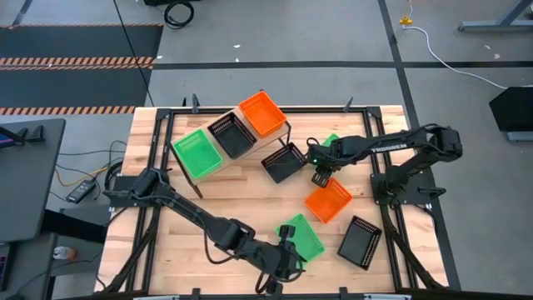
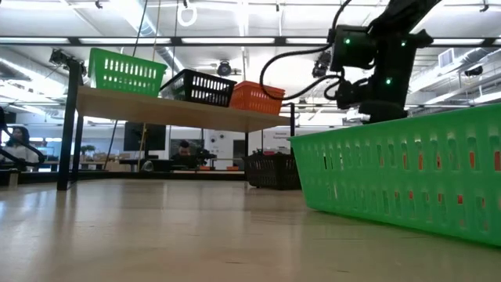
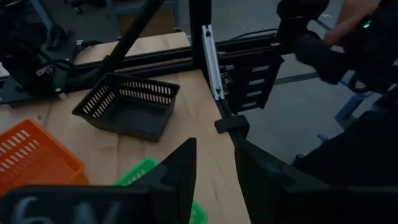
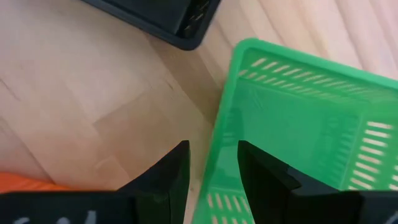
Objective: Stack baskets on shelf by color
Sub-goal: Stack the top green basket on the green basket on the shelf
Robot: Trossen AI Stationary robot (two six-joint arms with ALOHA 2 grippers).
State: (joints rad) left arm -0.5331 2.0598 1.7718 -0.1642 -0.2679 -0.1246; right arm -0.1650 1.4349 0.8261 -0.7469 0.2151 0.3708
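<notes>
Since the green mesh basket (image 4: 298,124) looks light, thin-walled and springy, its rim suits pinching: right gripper (image 4: 211,180) open astride that rim; left gripper (image 3: 214,180) open, empty.

Bright green perforated plastic basket (image 1: 331,143) far side of bench: mostly hidden under right arm in high view, only a corner shows. Right wrist view cuts same basket at pic's edges, rim w/ several walls visible. Right pincer (image 4: 211,163): fingers straddle that rim, tips in frame, grip not yet closed.

Near green mesh basket (image 2: 407,176) cut off at right edge in low view; blocks orange and black baskets behind it.

Left pincer (image 3: 214,165): finger bases blurred, cropped. Orange mesh basket (image 3: 31,158) cut at edge. Black mesh basket (image 2: 274,168) under wooden shelf (image 2: 180,113): too dark for detail.
</notes>
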